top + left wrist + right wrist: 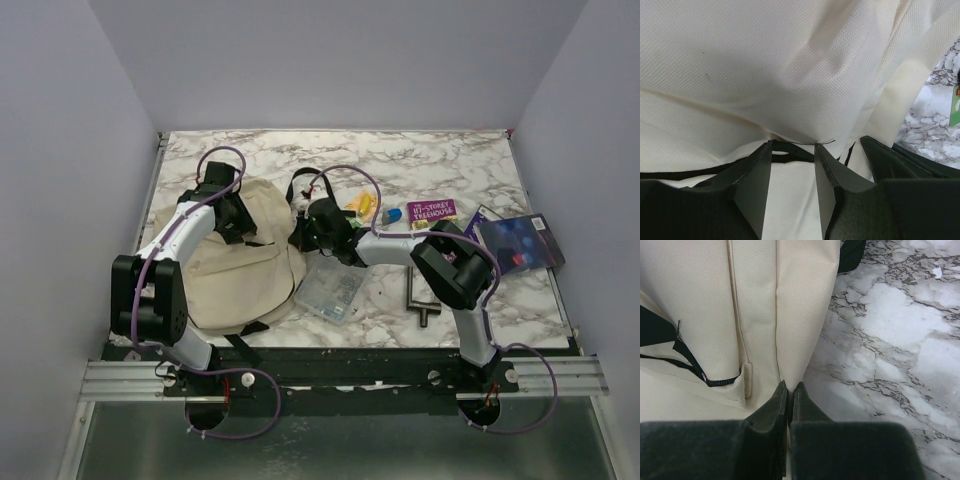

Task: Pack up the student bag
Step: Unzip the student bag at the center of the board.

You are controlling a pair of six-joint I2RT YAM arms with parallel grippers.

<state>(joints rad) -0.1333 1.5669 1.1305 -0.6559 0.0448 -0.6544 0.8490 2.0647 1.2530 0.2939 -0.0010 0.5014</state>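
Top external view: a marble-patterned table [450,160] stood between plain grey walls. One student bag [235,265] lay left; two books lay right. Left pincer [792,150] stood apart on it; right pincer [788,395] clamped its edge.

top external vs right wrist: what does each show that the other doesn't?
Only top external: both arms, the left gripper on the far side of the student bag, a clear plastic pouch, a purple book, a dark blue book and a metal tool.

Only right wrist: the right gripper with jaws pinched on the bag's cream edge, plus seam and black webbing detail.

Both: the bag and the marble table.
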